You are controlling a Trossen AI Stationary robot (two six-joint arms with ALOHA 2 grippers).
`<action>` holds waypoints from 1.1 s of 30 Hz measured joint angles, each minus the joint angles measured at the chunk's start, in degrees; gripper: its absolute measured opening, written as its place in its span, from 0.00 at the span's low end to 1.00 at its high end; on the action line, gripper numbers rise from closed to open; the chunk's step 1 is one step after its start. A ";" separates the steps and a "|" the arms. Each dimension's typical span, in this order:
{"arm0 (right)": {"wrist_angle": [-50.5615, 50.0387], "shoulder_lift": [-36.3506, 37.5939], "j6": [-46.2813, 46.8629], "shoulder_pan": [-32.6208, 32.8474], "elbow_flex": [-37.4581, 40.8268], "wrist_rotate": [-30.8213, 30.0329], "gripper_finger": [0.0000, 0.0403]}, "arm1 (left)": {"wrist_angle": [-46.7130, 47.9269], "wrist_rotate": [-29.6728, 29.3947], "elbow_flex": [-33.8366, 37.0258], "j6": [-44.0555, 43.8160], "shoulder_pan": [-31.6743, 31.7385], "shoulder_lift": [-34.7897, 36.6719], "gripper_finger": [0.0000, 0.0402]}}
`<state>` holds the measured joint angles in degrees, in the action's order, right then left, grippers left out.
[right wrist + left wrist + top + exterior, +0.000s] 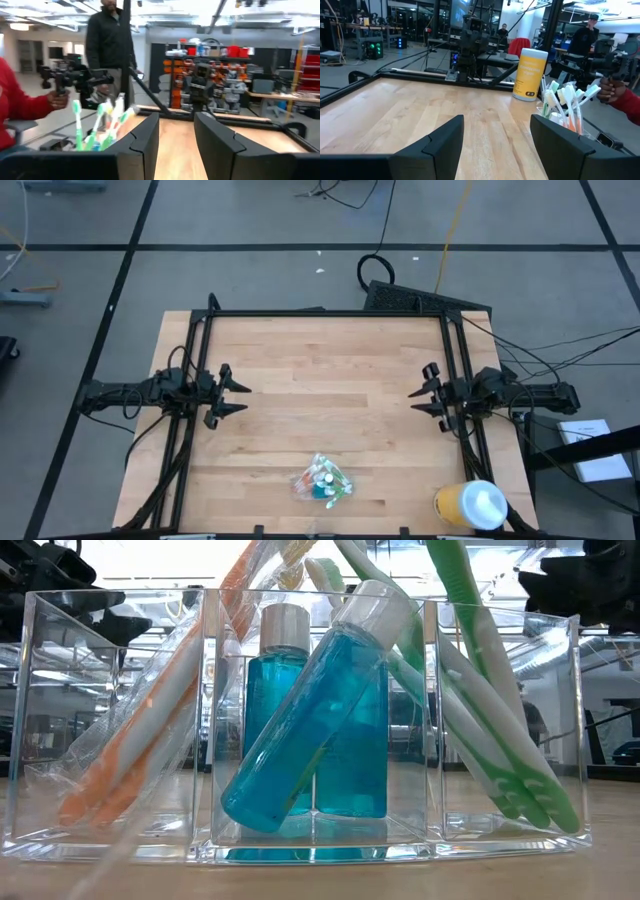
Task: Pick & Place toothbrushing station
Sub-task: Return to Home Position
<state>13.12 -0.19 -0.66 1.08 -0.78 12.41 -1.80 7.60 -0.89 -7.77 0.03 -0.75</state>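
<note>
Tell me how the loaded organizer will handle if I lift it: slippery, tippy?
Probably slippery: the organizer has smooth, glossy clear walls. Likely bottom-heavy, since three nearly full blue bottles sit in the middle compartment. The toothbrushes lean loosely past the rim, so a tilt may shift or spill them. The left gripper and right gripper wait open, apart from it.

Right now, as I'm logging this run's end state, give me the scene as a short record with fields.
organizer: clear, three compartments, by the table edge at the high view's bottom
one end compartment: orange toothbrushes, leaning
middle compartment: three blue-liquid bottles, two upright, one tilted
other end compartment: green toothbrushes, leaning
yellow canister: white lid, same edge, right corner
left pincer: open, empty, table's left side
right pincer: open, empty, table's right side
</note>
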 joint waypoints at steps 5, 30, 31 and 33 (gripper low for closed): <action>-2.44 0.00 0.08 -0.02 0.00 -4.91 0.28 | 0.00 -0.02 0.00 0.84 0.00 0.00 0.59; -6.33 0.00 1.27 -0.02 0.00 -4.88 0.28 | 0.03 -0.14 0.00 4.02 0.00 0.00 0.59; -6.35 -0.01 0.98 -0.02 0.00 -4.88 0.28 | 0.04 -0.15 0.00 4.02 -0.01 0.00 0.59; -6.55 0.00 0.80 -0.02 -0.01 -4.88 0.28 | 0.00 -0.15 0.00 4.16 0.00 0.00 0.59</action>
<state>6.57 -0.19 0.14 1.06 -0.79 7.53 -1.81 7.44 -0.89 -3.61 0.03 -0.75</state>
